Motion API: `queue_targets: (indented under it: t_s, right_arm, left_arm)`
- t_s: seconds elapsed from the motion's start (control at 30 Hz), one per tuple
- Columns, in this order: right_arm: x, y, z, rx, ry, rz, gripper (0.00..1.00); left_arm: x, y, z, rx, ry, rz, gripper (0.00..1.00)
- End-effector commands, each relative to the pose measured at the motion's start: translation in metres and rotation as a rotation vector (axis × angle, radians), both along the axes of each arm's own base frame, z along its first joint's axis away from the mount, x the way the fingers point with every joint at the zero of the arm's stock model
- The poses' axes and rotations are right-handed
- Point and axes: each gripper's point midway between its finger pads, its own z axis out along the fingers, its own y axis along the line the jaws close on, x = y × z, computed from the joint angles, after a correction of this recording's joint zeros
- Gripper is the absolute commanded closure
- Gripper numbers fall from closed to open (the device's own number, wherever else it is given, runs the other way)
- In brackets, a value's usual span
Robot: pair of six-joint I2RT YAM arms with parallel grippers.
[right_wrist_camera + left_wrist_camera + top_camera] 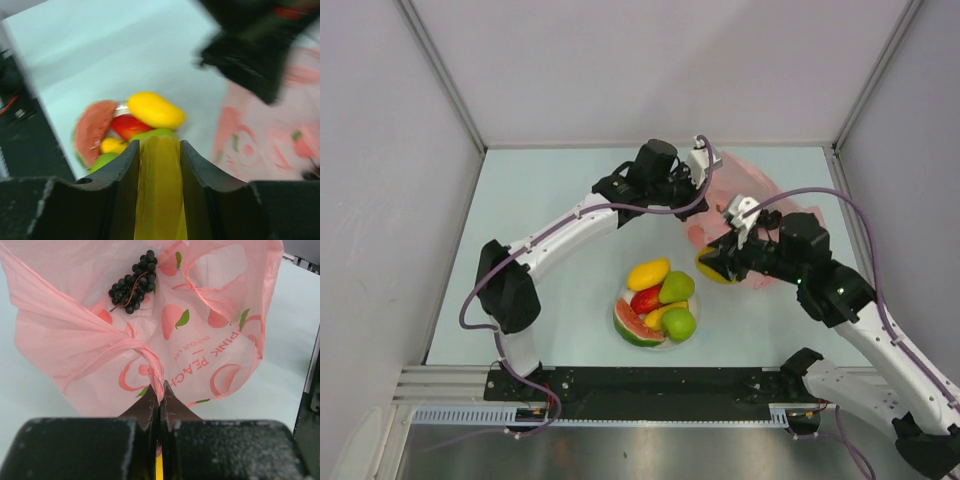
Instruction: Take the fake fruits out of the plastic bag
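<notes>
Pink crinkly film of the plastic bag (210, 340) is twisted and pinched in the left gripper (161, 390), whose jaws are pressed together. One dark grape bunch (134, 282) lies on the bag beyond them. Heaped between the arms are one yellow-orange mango (648, 272), one red mango (645, 298), two green pears (677, 287), one watermelon slice (635, 325) and one small yellow fruit (665, 313). The right gripper (159, 145) clamps one yellow piece (159, 190) beside the bag. The pale mint table (550, 200) is enclosed by plain white walls (660, 60) on three sides.

The pale table (540, 200) bears the pink plastic bag (752, 185) and a bowl (620, 298) holding fake fruits (660, 300).
</notes>
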Motion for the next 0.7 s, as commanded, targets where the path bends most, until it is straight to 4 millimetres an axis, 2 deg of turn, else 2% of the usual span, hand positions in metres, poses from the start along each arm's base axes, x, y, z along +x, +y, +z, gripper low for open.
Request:
queue_targets:
  t_s: [0.0, 0.13, 0.2, 0.27, 0.3, 0.33, 0.4, 0.43, 0.47, 0.53, 0.57, 0.67]
  right_arm:
    - [-0.028, 0.04, -0.019, -0.052, -0.043, 0.201, 0.85]
    - [-0.048, 0.061, -0.041, -0.048, 0.047, 0.279, 0.85]
    - [-0.048, 0.071, -0.046, -0.055, 0.049, 0.303, 0.84]
    - [-0.054, 0.088, -0.044, -0.037, 0.034, 0.336, 0.84]
    - [-0.052, 0.097, -0.052, -0.048, 0.054, 0.329, 0.84]
    - [-0.058, 0.11, -0.048, -0.03, 0.033, 0.354, 0.84]
    - [-0.06, 0.127, -0.061, -0.051, 0.042, 0.36, 0.83]
    - [-0.06, 0.137, -0.06, -0.034, 0.036, 0.36, 0.83]
    - [-0.07, 0.147, -0.062, -0.028, 0.038, 0.38, 0.83]
    - [-0.068, 0.163, -0.07, -0.015, 0.056, 0.352, 0.83]
    - [-0.073, 0.169, -0.072, -0.011, 0.058, 0.356, 0.83]
    - [-0.063, 0.181, -0.084, 0.006, 0.064, 0.292, 0.84]
  left_arm:
    - [0.008, -0.003, 0.012, -0.044, 0.017, -0.023, 1.0]
    - [0.006, -0.003, 0.013, -0.062, 0.04, -0.026, 1.0]
    - [0.005, -0.002, 0.015, -0.069, 0.038, -0.019, 0.99]
    - [0.006, 0.0, 0.016, -0.068, 0.029, -0.002, 1.0]
    - [0.007, 0.001, 0.017, -0.069, 0.026, 0.002, 1.0]
    - [0.008, 0.002, 0.019, -0.072, 0.026, 0.007, 1.0]
    - [0.01, 0.006, 0.021, -0.074, 0.026, 0.014, 1.0]
    - [0.01, 0.008, 0.022, -0.074, 0.021, 0.013, 1.0]
    - [0.01, 0.009, 0.023, -0.071, 0.015, 0.019, 1.0]
    - [0.01, 0.011, 0.021, -0.066, 0.011, 0.024, 1.0]
    - [0.008, 0.012, 0.025, -0.071, 0.001, 0.02, 1.0]
    - [0.004, 0.017, 0.028, -0.061, -0.016, 0.009, 1.0]
